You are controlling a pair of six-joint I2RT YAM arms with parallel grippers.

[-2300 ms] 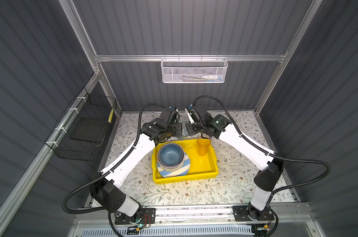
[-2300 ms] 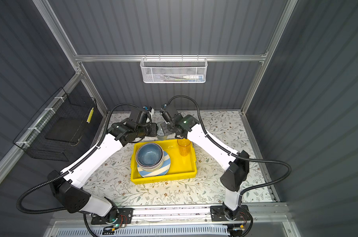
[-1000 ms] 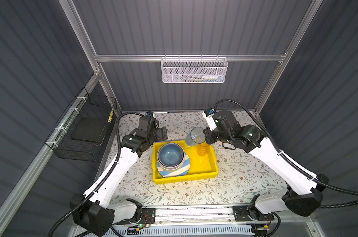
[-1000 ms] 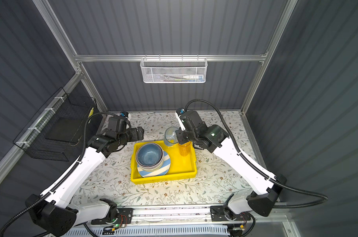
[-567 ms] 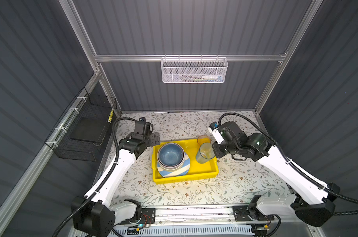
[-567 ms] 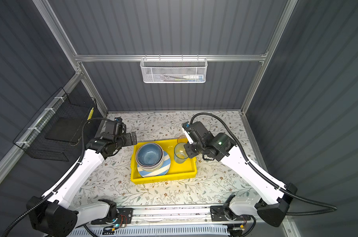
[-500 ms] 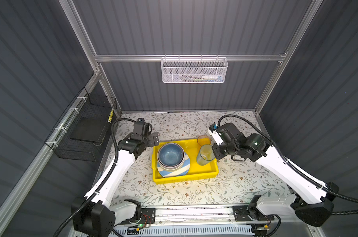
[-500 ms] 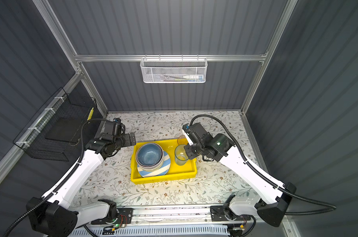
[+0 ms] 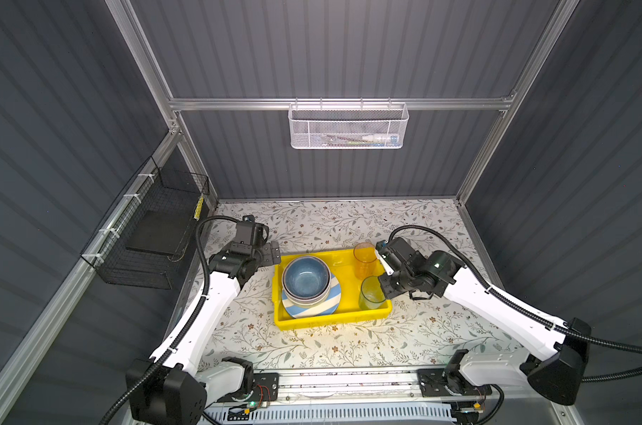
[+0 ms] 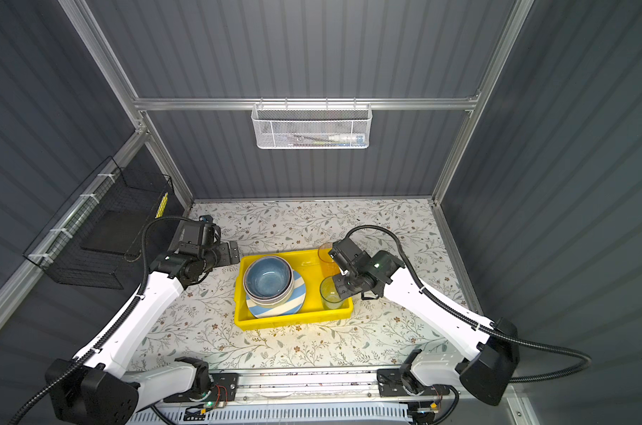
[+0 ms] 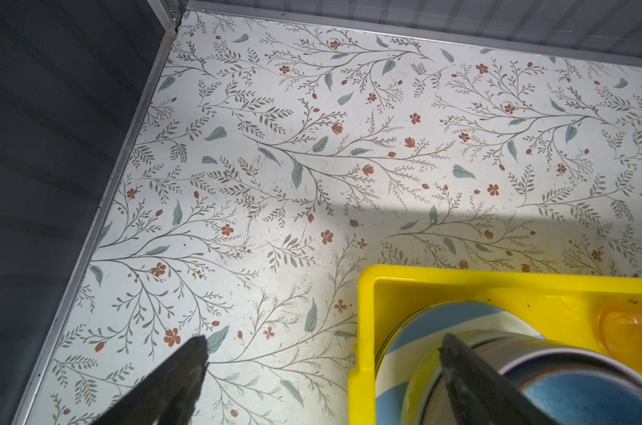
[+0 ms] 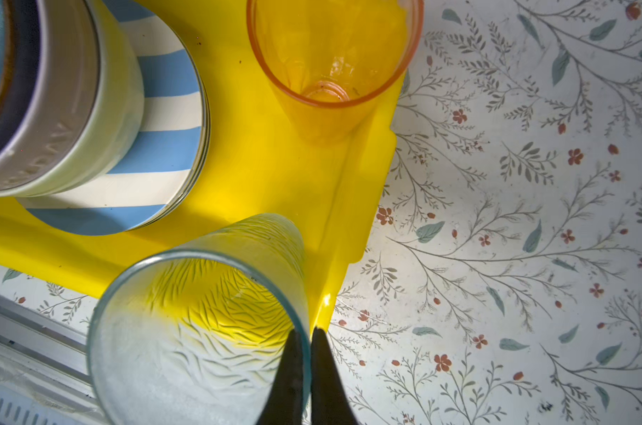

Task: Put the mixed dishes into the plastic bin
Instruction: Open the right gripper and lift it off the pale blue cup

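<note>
A lab robot booth: ribbed grey walls (image 9: 330, 48), aluminium frame (image 9: 334, 104) (tabletop (image 9: 330, 220) papered in florals).

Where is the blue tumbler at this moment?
In both top views the blue tumbler is in the near right corner of the yellow bin, in front of the orange-tinted tumbler, its rim pinched by the right gripper.

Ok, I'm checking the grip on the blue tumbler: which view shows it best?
Right wrist view: the right gripper pinches the blue tumbler by its rim, one finger inside, one outside. Both top views show it small in the bin, the pinch hard to make out. The left wrist view misses it.
</note>
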